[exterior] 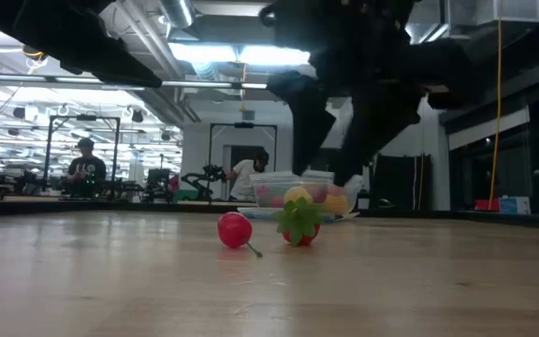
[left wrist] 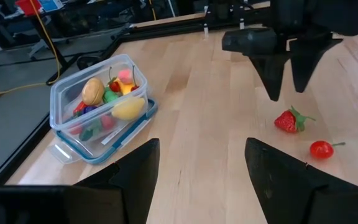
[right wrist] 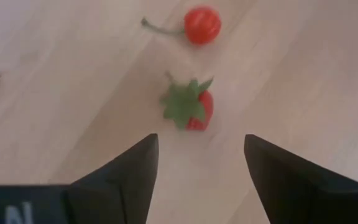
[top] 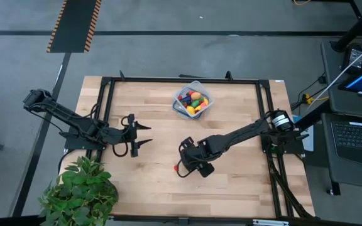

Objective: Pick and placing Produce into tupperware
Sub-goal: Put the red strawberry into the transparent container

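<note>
The clear tupperware (top: 192, 100) (left wrist: 101, 109) stands near the table's far edge, filled with several produce pieces. A red strawberry (right wrist: 189, 107) (exterior: 298, 225) with a green leaf cap and a red cherry (right wrist: 202, 25) (exterior: 235, 229) with a stem lie on the wood near the table's middle. My right gripper (right wrist: 201, 155) (left wrist: 288, 90) hangs open just above the strawberry, fingers pointing down, clear of it. In the high view that gripper (top: 193, 166) covers the strawberry; only the cherry (top: 178, 168) shows. My left gripper (top: 142, 135) waits open at the left.
A leafy potted plant (top: 80, 191) stands at the table's near left corner. A black frame rail (top: 184, 80) runs around the tabletop. Bare wood lies between the two arms and toward the near edge.
</note>
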Action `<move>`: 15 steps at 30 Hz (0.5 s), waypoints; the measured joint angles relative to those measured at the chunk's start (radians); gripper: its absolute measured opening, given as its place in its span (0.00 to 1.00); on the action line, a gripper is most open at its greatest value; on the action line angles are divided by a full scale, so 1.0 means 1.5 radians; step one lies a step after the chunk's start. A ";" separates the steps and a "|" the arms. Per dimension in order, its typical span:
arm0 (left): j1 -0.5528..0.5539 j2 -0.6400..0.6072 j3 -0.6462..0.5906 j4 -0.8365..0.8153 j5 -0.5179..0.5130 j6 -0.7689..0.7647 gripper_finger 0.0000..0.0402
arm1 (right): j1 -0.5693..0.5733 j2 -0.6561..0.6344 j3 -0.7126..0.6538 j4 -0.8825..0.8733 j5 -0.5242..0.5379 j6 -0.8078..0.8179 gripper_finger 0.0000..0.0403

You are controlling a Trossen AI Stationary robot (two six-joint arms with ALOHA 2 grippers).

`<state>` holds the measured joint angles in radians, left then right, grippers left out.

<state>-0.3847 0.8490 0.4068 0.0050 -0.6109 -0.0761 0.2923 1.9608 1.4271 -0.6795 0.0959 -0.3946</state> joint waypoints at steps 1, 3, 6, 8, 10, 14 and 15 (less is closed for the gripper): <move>0.000 0.000 0.000 0.000 0.000 0.000 0.57 | 0.000 0.002 0.005 0.004 0.000 0.001 0.59; 0.000 0.000 0.000 0.000 0.000 0.000 0.57 | 0.000 0.009 0.017 0.016 0.000 0.014 0.59; 0.000 0.000 0.000 -0.001 0.000 -0.001 0.57 | 0.001 0.022 0.033 0.023 0.000 0.018 0.59; 0.000 0.000 0.000 -0.002 0.002 -0.001 0.57 | 0.002 0.034 0.046 0.023 0.000 0.015 0.59; 0.000 0.000 0.000 -0.003 0.013 -0.001 0.57 | 0.005 0.042 0.054 0.020 0.000 0.013 0.59; 0.000 0.000 0.000 -0.003 0.036 -0.002 0.57 | 0.006 0.051 0.062 0.006 -0.001 0.011 0.59; 0.000 0.000 0.000 -0.003 0.036 -0.002 0.57 | 0.006 0.051 0.061 0.003 -0.001 0.012 0.59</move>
<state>-0.3847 0.8490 0.4068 0.0002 -0.5572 -0.0795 0.3015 2.0377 1.5192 -0.6746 0.0941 -0.3771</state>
